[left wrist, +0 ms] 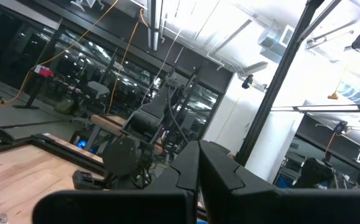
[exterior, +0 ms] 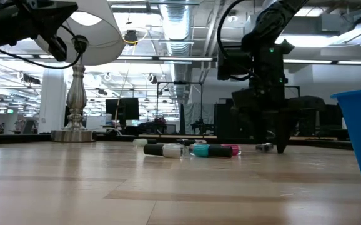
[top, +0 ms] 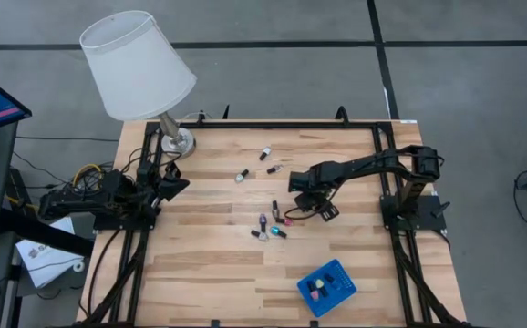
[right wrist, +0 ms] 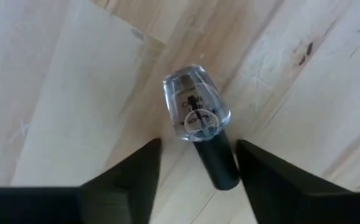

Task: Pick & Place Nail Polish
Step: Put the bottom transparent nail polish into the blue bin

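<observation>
Straddling a clear-bodied, dark-capped nail polish bottle [right wrist: 200,121], my right gripper [right wrist: 195,165] fingers apart; three bottles in the blue square tray [top: 344,289] at 5 o'clock, eight on wooden worktop [top: 200,264].

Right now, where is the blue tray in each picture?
High view: the blue tray sits near the table's front edge, right of the middle.
Low view: it fills the right edge, cut off by the picture.
Left wrist view: not in it.
Right wrist view: not in it.
Shared landmark: the lamp stands at the left in both the high and low views.
</observation>
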Robot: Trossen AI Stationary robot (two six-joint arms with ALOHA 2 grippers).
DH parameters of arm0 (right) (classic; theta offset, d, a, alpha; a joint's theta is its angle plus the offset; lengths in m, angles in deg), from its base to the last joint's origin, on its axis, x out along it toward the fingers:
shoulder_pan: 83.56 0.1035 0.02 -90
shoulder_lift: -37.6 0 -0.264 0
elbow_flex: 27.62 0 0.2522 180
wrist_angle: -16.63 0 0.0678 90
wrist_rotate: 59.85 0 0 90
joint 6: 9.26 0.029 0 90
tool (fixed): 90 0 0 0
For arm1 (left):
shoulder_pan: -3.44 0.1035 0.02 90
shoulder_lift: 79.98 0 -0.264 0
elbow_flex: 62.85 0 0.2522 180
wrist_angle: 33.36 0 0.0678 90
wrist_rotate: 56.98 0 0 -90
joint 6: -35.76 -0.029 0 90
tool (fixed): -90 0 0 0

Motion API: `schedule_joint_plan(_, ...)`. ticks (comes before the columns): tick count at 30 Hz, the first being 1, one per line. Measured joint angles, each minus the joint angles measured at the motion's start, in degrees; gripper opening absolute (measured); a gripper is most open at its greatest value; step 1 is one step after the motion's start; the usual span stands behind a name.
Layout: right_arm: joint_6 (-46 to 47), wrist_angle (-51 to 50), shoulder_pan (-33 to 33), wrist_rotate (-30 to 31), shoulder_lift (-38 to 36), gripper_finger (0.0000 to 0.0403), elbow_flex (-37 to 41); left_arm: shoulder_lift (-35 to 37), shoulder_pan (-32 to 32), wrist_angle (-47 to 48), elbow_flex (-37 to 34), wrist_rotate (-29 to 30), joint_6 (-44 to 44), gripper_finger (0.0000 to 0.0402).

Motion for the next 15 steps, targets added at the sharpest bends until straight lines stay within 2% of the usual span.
schedule_joint_plan(13, 4.4, 0.8, 0.0, -1.5, 0.0, 0.0046, -0.1, 0.0, 0.0, 0.0, 0.0, 0.0, 0.0, 0.0001)
schedule_joint_plan(15, 5.9, 0.8, 0.0, -1.5, 0.0, 0.0045, -0.1, 0.0, 0.0, 0.0, 0.0, 0.0, 0.0, 0.0001)
